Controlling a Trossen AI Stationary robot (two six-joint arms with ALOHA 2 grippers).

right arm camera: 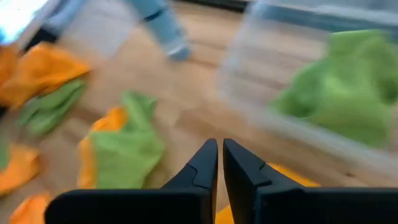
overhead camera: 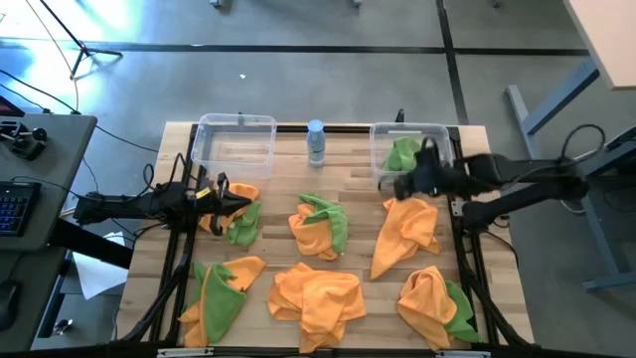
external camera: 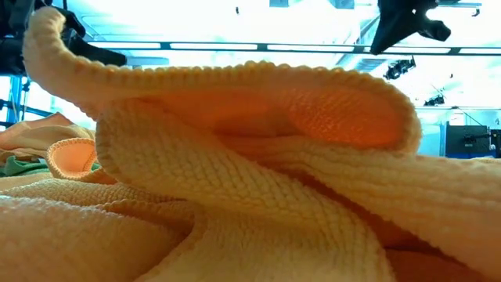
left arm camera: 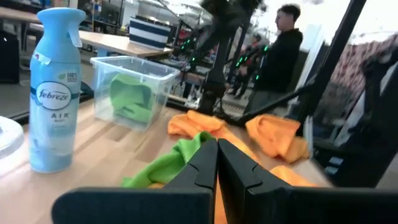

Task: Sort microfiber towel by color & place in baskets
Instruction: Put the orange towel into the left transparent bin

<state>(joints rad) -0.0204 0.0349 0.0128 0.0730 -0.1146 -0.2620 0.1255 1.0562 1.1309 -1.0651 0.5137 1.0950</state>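
Note:
Several orange and green towels lie in heaps on the wooden table (overhead camera: 278, 179). One green towel (overhead camera: 402, 154) lies in the right-hand basket (overhead camera: 442, 131); the left-hand basket (overhead camera: 236, 124) holds nothing. My left gripper (overhead camera: 238, 199) is shut, high over the orange-and-green heap (overhead camera: 238, 219) near the table's left edge. My right gripper (overhead camera: 393, 184) is shut, hovering in front of the right basket, above the top of a long orange towel (overhead camera: 407, 231). The right wrist view shows its fingers (right arm camera: 219, 155) with nothing between them. My left gripper (left arm camera: 216, 155) is shut with nothing visible between its fingers. It points level toward the table's right side over the heap's orange towel (overhead camera: 221, 214). Its fingers do not touch the cloth.
An air-freshener bottle (overhead camera: 316, 142) stands between the two baskets at the far edge. An orange towel (external camera: 235, 172) fills the low view. A person (left arm camera: 280, 50) stands beyond the table's right side. Bare wood shows between the heaps and the baskets.

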